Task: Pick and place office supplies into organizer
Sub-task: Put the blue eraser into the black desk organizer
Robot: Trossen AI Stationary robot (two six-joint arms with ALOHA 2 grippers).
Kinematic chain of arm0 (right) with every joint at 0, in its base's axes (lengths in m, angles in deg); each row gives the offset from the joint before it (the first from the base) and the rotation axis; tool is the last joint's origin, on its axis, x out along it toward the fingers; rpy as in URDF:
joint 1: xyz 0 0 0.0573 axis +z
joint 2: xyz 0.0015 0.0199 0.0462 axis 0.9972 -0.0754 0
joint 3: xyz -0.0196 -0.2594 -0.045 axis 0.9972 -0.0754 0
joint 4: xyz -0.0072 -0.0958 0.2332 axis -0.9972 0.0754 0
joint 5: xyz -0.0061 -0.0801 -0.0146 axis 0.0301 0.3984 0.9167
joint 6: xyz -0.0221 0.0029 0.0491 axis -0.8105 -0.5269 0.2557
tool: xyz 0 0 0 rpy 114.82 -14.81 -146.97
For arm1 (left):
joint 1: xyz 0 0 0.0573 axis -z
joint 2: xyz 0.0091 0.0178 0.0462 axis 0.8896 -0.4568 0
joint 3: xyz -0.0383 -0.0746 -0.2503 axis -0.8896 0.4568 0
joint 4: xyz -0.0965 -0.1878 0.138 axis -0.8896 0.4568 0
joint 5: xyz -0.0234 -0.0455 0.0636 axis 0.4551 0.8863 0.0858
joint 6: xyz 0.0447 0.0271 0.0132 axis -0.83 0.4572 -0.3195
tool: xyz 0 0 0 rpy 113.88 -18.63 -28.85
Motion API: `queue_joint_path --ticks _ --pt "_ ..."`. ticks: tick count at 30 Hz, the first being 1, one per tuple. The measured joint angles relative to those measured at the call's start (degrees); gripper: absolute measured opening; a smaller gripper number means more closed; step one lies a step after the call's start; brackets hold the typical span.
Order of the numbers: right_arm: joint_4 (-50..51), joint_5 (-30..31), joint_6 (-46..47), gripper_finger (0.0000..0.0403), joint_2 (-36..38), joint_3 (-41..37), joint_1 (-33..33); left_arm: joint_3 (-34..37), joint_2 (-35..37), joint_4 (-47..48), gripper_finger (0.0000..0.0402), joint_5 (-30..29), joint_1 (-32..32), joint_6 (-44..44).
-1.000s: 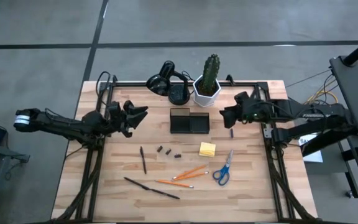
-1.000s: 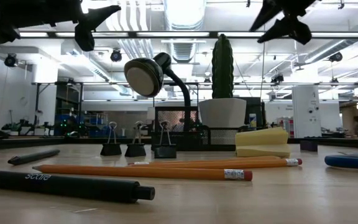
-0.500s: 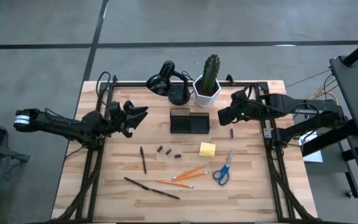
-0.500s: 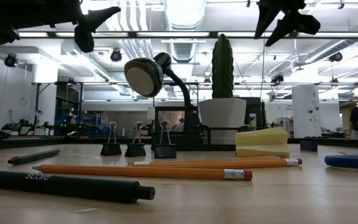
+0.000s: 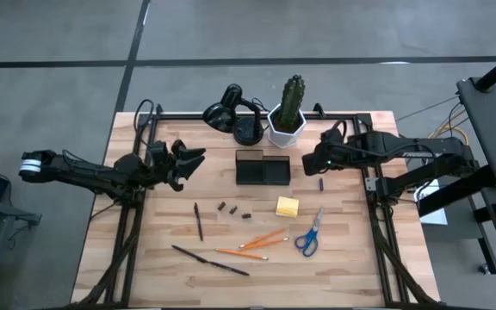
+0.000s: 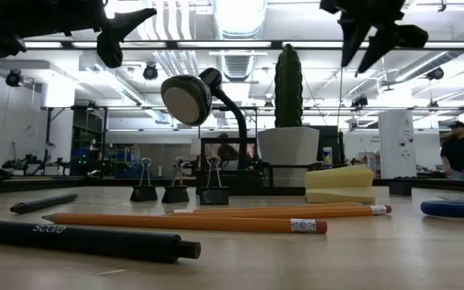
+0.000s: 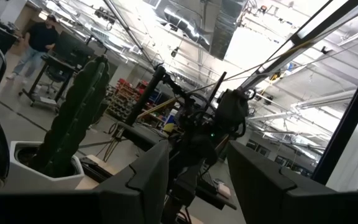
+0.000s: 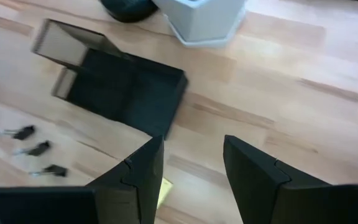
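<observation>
The black two-compartment organizer [image 5: 263, 168] stands at the table's far middle. Nearer lie a yellow sticky pad [image 5: 288, 207], blue-handled scissors [image 5: 309, 232], orange pencils [image 5: 262, 240], two dark pens [image 5: 198, 221] and three small dark clips [image 5: 233, 209], all resting on the wood. My right gripper [image 5: 308, 161] hangs open above the table just right of the organizer [image 8: 117, 87], fingers slanting down, nothing between them. My left gripper [image 5: 192, 159] hovers open left of the organizer, high over the table [image 6: 123, 32], holding nothing.
A black desk lamp [image 5: 231, 112] and a white hexagonal pot with a cactus [image 5: 288, 116] stand along the far edge behind the organizer. A tiny dark piece [image 5: 321, 183] lies under my right arm. A person stands in the room beyond [image 6: 460, 153].
My right gripper has tipped from slanting toward the table's left to pointing steeply down at the table, rolling a little about its own line, and has stayed open. My left arm has kept still, and nothing on the table has moved.
</observation>
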Motion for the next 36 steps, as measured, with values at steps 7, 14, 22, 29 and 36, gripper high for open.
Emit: queue_joint_path --ticks 7,14,22,29,36 --pt "2.54 -3.23 5.46 0.0155 -0.26 -1.27 0.00 0.00 0.00 1.60 0.0148 0.04 0.04 -0.02" --pt "2.45 -10.54 11.60 0.0155 -0.52 -5.74 -0.59 0.02 -0.03 2.81 0.0148 0.05 0.04 -0.04" --pt "1.41 -10.87 14.12 0.0155 -0.98 -14.25 -0.59 0.04 -0.02 2.93 0.0148 0.04 0.02 -0.06" --pt "-13.42 -10.44 13.67 0.0155 -1.22 -23.58 -0.61 0.05 -0.02 2.95 0.0148 0.04 -0.01 -0.05" --pt "-16.56 -10.41 14.02 0.0155 -2.19 -27.50 -0.61 0.07 -0.02 2.95 0.0148 0.05 0.00 -0.06"
